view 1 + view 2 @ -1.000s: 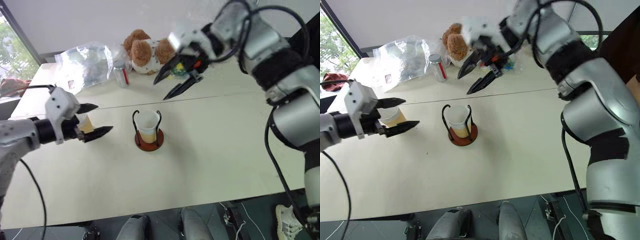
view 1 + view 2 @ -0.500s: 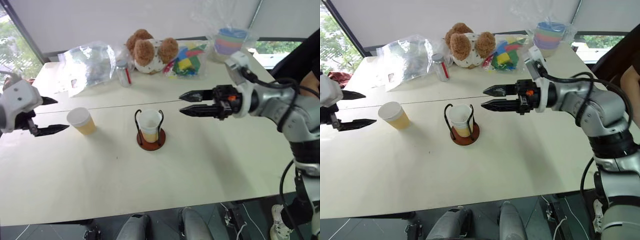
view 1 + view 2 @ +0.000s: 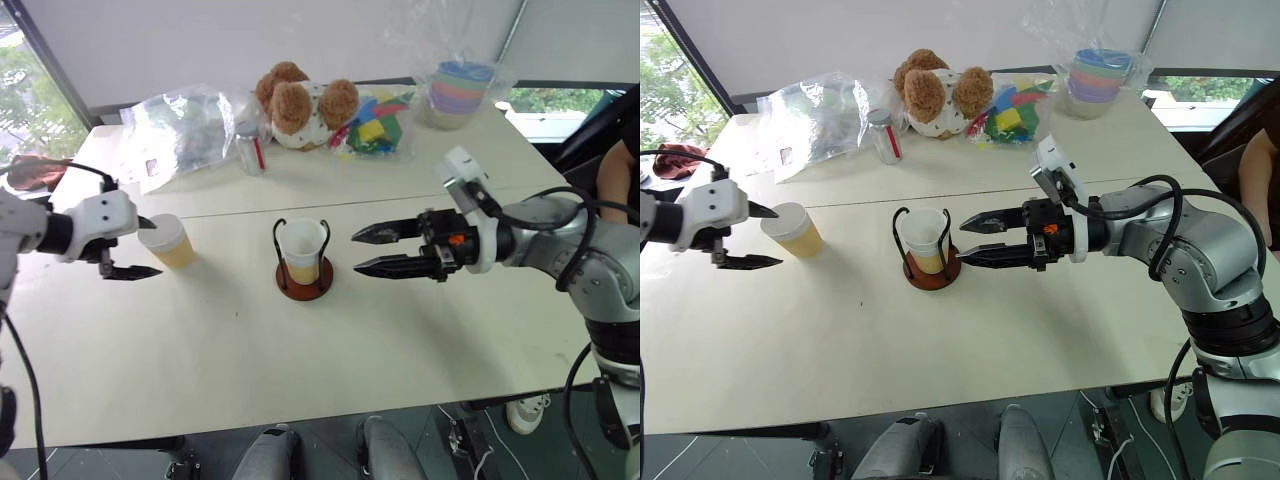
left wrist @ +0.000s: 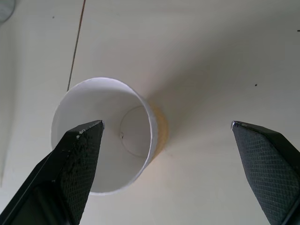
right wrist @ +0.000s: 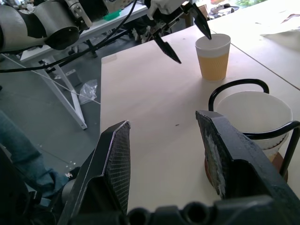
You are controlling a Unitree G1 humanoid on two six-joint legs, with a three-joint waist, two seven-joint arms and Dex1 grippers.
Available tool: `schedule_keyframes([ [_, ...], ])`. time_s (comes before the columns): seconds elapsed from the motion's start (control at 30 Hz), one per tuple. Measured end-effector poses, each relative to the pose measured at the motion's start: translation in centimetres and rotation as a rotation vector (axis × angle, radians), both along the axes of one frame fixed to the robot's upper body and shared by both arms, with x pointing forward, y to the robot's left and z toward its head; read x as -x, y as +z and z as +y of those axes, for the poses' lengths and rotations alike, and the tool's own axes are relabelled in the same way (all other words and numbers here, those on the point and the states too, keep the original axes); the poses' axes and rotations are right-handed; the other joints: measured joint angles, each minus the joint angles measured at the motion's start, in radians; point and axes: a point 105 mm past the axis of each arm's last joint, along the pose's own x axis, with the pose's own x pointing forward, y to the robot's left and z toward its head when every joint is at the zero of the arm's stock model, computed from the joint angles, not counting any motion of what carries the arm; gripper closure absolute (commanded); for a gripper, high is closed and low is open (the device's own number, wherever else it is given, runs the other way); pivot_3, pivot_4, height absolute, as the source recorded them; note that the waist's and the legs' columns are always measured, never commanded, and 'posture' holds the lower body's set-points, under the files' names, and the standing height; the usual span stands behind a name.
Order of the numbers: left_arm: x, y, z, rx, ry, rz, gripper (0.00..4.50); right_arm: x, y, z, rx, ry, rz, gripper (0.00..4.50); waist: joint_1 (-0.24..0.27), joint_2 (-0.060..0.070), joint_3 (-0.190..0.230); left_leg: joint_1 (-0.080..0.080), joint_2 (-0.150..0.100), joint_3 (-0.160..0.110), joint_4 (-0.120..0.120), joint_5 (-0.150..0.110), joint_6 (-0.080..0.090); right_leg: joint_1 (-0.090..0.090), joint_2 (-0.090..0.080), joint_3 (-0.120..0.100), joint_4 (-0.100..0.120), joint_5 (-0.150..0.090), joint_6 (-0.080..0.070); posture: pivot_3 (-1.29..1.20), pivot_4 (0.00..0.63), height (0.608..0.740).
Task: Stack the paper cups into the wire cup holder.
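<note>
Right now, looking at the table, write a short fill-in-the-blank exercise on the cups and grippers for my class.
1. The wire cup holder already holds a paper ____.
2. The loose cup stands upright on the ____.
3. The left gripper, beside that cup, is ____.
4. The right gripper holds ____.

Missing words: cup; table; open; nothing

arms: silver-grey shells, black cables | right claw (image 3: 365, 251): black fingers, orange mark, possibly a connector
</note>
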Motion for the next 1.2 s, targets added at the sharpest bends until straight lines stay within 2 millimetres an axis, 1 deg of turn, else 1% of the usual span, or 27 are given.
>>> schedule_keyframes([
  [0.1, -0.3, -1.3, 0.1, -0.019, -0.007, 0.032, 0.87, -0.1, -0.1, 0.1, 0.002, -0.004, 0.0, 2.05, -0.002, 0.0, 0.0, 0.0, 0.0, 0.0, 0.0, 0.0, 0.0, 0.0, 0.0, 0.0, 0.0, 0.0, 0.0, 0.0, 0.15, 0.74],
  [0.17, -0.5, -1.2, 0.0, -0.017, -0.014, 0.039, 1.87, -0.2, -0.1, 0.1, 0.008, -0.017, 0.002, 2.05, -0.003, 0.0, 0.0, 0.0, 0.0, 0.0, 0.0, 0.0, 0.0, 0.0, 0.0, 0.0, 0.0, 0.0, 0.0, 0.0, 0.15, 0.74],
  [0.2, -0.6, -1.0, -0.1, -0.018, -0.022, 0.036, 2.52, -0.2, -0.2, 0.1, 0.008, -0.02, 0.003, 2.05, -0.003, 0.0, 0.0, 0.0, 0.0, 0.0, 0.0, 0.0, 0.0, 0.0, 0.0, 0.0, 0.0, 0.0, 0.0, 0.0, 0.15, 0.74],
  [0.23, -0.7, -0.9, -0.1, -0.02, -0.026, 0.031, 2.9, -0.3, -0.2, 0.2, 0.005, -0.021, 0.004, 2.05, -0.003, 0.0, 0.0, 0.0, 0.0, 0.0, 0.0, 0.0, 0.0, 0.0, 0.0, 0.0, 0.0, 0.0, 0.0, 0.0, 0.15, 0.74],
  [0.33, -0.8, -0.6, -0.1, -0.032, -0.034, 0.026, 4.4, -0.3, -0.2, 0.2, 0.007, -0.026, 0.002, 2.05, -0.003, 0.0, 0.0, 0.0, 0.0, 0.0, 0.0, 0.0, 0.0, 0.0, 0.0, 0.0, 0.0, 0.0, 0.0, 0.0, 0.15, 0.74],
  [0.5, -1.1, -0.6, -0.4, -0.036, -0.043, 0.028, 4.46, -0.4, -0.3, 0.2, 0.014, -0.033, 0.0, 2.05, -0.001, 0.0, 0.0, 0.0, 0.0, 0.0, 0.0, 0.0, 0.0, 0.0, 0.0, 0.0, 0.0, 0.0, 0.0, 0.0, 0.15, 0.74],
  [0.57, -1.3, -0.2, -0.5, -0.039, -0.046, 0.02, 4.46, -0.4, -0.5, 0.1, 0.027, -0.04, -0.005, 2.05, 0.0, -0.001, 0.0, 0.0, 0.0, 0.0, 0.001, 0.0, 0.0, 0.0, 0.0, 0.0, 0.0, 0.0, 0.0, 0.0, 0.15, 0.74],
  [0.63, -1.7, 1.2, -0.9, -0.051, -0.063, -0.004, 4.46, -0.5, -0.8, -0.3, 0.053, -0.063, -0.012, 2.05, 0.001, -0.003, 0.001, -0.001, 0.0, -0.001, 0.001, 0.0, 0.0, 0.0, 0.0, -0.001, 0.0, 0.0, 0.0, 0.0, 0.15, 0.74],
  [0.73, -2.4, 4.4, -2.5, -0.048, -0.114, -0.056, 4.46, -1.0, -0.7, -1.6, 0.092, -0.128, -0.036, 2.05, 0.003, -0.003, 0.001, -0.002, -0.001, -0.001, 0.002, 0.0, 0.001, 0.0, 0.0, -0.002, 0.0, 0.0, 0.001, 0.0, 0.15, 0.74],
  [0.77, -2.6, 6.2, -4.0, -0.025, -0.148, -0.064, 4.46, -1.3, -0.7, -2.4, 0.115, -0.163, -0.05, 2.05, 0.006, -0.004, 0.001, -0.003, -0.001, -0.002, 0.003, 0.0, 0.001, 0.001, 0.0, -0.003, 0.0, 0.0, 0.001, 0.0, 0.15, 0.74],
  [0.8, -2.7, 7.6, -5.0, -0.015, -0.179, -0.083, 4.46, -1.6, -0.6, -2.9, 0.124, -0.184, -0.054, 2.05, 0.006, -0.005, 0.001, -0.003, -0.001, -0.002, 0.003, 0.0, 0.001, 0.001, 0.0, -0.003, -0.001, 0.001, 0.002, 0.0, 0.15, 0.74],
  [0.83, -2.6, 9.5, -6.7, 0.019, -0.219, -0.097, 4.46, -1.8, -0.5, -3.4, 0.13, -0.206, -0.065, 2.05, 0.004, -0.006, 0.001, -0.003, -0.001, -0.002, 0.003, -0.001, 0.001, 0.001, 0.0, -0.003, -0.001, 0.001, 0.002, 0.0, 0.15, 0.74],
  [0.87, -2.2, 11.6, -8.6, 0.063, -0.274, -0.119, 4.46, -2.0, -0.3, -3.9, 0.134, -0.227, -0.073, 2.05, -0.001, -0.006, 0.001, -0.003, -0.001, -0.001, 0.003, -0.001, 0.002, 0.001, 0.0, -0.002, -0.001, 0.001, 0.003, 0.0, 0.15, 0.74],
  [0.93, -0.8, 14.4, -12.0, 0.14, -0.377, -0.108, 4.46, -2.4, -0.1, -4.6, 0.133, -0.26, -0.069, 2.05, -0.006, -0.006, 0.001, -0.003, -0.001, -0.001, 0.003, -0.002, 0.004, 0.001, 0.0, -0.002, 0.0, 0.001, 0.003, 0.0, 0.15, 0.74],
  [0.97, 0.2, 15.4, -13.7, 0.17, -0.439, -0.088, 4.46, -2.6, 0.0, -4.9, 0.127, -0.275, -0.063, 2.05, -0.01, -0.005, 0.001, -0.003, -0.001, -0.001, 0.002, -0.002, 0.004, 0.001, 0.0, -0.001, 0.0, 0.001, 0.003, 0.0, 0.15, 0.74],
  [1.0, 1.0, 15.7, -14.7, 0.187, -0.483, -0.06, 4.46, -2.6, 0.0, -5.0, 0.125, -0.283, -0.057, 2.05, -0.016, -0.003, 0.0, -0.002, -0.001, 0.0, 0.001, -0.003, 0.005, 0.0, 0.0, 0.0, 0.0, 0.001, 0.003, 0.0, 0.15, 0.74],
  [1.07, 1.5, 15.3, -15.7, 0.187, -0.531, -0.012, 4.46, -2.5, 0.2, -5.1, 0.119, -0.287, -0.05, 2.05, -0.029, -0.002, 0.001, 0.0, 0.0, 0.001, 0.001, -0.003, 0.005, 0.0, 0.0, 0.001, 0.0, 0.0, 0.004, 0.0, 0.15, 0.74],
  [1.2, 0.6, 12.9, -17.2, 0.16, -0.58, 0.064, 4.46, -2.0, 0.3, -5.1, 0.112, -0.286, -0.059, 2.05, -0.03, -0.002, 0.001, 0.001, 0.0, 0.0, 0.002, -0.002, 0.004, 0.0, 0.001, 0.001, 0.001, 0.001, 0.003, 0.0, 0.15, 0.74],
])
